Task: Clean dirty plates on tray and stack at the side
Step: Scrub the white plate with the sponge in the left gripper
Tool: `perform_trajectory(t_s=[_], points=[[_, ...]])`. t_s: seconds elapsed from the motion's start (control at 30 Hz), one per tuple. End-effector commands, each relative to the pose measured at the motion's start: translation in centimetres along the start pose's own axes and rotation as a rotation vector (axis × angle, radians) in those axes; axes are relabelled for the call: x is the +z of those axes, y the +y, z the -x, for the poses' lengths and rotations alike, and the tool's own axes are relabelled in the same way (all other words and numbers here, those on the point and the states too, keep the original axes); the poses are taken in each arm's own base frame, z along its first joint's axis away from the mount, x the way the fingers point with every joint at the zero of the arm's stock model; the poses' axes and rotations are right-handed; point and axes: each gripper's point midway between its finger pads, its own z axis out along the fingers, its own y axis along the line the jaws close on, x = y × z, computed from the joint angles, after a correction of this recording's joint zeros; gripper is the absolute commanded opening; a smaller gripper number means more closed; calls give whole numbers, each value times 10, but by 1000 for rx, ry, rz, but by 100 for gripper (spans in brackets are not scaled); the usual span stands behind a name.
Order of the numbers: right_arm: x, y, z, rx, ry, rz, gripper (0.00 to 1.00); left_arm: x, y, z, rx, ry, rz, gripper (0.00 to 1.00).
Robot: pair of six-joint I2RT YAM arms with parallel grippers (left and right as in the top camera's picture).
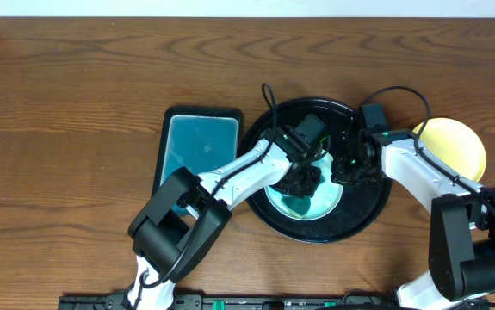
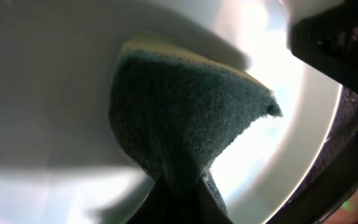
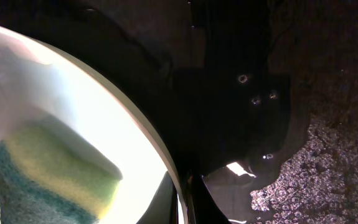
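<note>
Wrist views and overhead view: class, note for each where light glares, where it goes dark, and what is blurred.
Left wrist: the plate glares white right of the sponge, whose near part blurs into darkness; a dark blurred shape fills the top right corner. Right wrist: plate overexposed, the tray nearly black with small glints. Overhead: evenly lit and sharp.

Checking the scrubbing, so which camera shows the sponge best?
Left wrist: the sponge fills the middle of the frame, held by the left gripper against the pale plate. Right wrist catches only its yellow-and-green corner; overhead, that gripper mostly hides it.
</note>
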Motion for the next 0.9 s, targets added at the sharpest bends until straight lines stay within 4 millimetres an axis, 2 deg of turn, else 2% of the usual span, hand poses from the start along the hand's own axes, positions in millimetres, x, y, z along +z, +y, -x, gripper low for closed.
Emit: perform_trajectory(t_s=[0.0,0.1,0.23,0.5,0.67,0.87], points=[[9,-31,3,15,-20,-160,1,12,45,-3,-171,-2,168,7],[9,-31,3,15,-20,-160,1,3,77,14,-272,-94,280,7],[9,-31,3,15,-20,-160,1,-8,105,36,-342,-191,337,8],[9,-31,3,15,-20,-160,1,-21,129,67,-399,-304,328,7],[9,-31,3,15,-20,-160,1,-26,142,72,-454,-325,323,8],[8,-31,3,15,-21,-163,1,-41,163,59,-614,-303,339,8]])
